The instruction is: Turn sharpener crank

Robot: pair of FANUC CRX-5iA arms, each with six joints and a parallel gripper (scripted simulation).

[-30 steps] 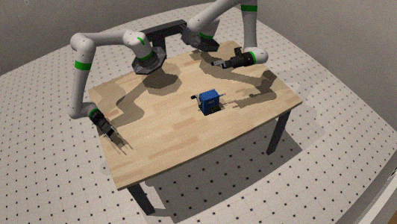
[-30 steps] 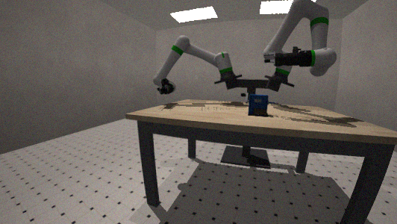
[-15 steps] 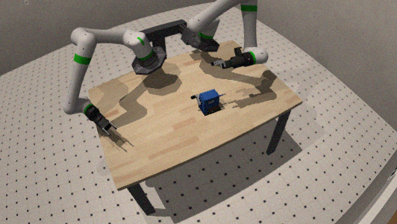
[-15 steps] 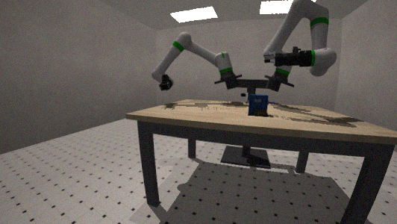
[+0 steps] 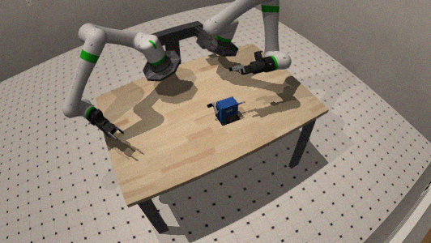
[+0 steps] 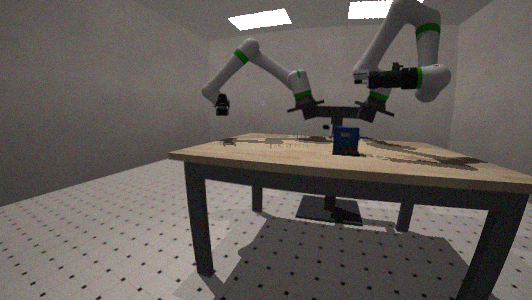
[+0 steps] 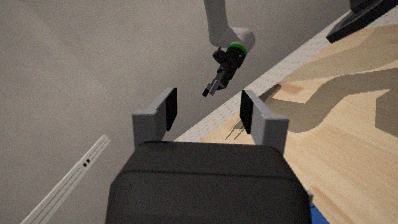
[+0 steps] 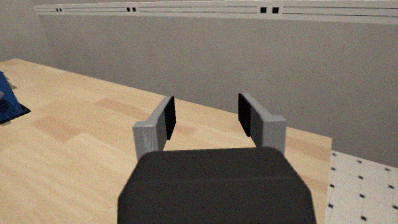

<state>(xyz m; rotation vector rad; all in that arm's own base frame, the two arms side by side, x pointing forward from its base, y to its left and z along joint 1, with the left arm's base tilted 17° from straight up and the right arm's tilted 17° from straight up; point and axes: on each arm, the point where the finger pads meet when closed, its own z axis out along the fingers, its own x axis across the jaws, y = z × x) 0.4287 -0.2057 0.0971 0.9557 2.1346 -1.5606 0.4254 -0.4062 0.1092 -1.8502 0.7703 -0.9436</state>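
Currently the blue, box-shaped sharpener [image 5: 228,111] [image 6: 346,140] [image 7: 321,216] [image 8: 9,102] stands upright on the pale wooden surface [image 5: 182,162] [image 6: 260,156] [image 7: 345,165] [image 8: 100,160], between the two arms' reaches. Its crank, with a small black knob [image 5: 210,105] [image 6: 326,127], sticks out from the side facing the right arm; a thin blue rod [image 5: 241,103] [image 6: 366,138] projects from the opposite side. The left pincer [image 5: 236,69] [image 6: 358,77] [image 7: 208,102], with grey fingers and black pads, is spread with nothing between them, raised well above the surface. The right pincer [image 5: 118,134] [image 6: 222,112] [image 7: 207,94] [image 8: 206,108], of the same make, is likewise spread and bare, held up near the surface's edge, well apart from the crank. Neither pincer touches the sharpener. Both arms are mounted on a dark metal stand [image 5: 178,31] [image 6: 337,111] behind the surface in the exterior view. How far the crank has turned, I cannot tell.
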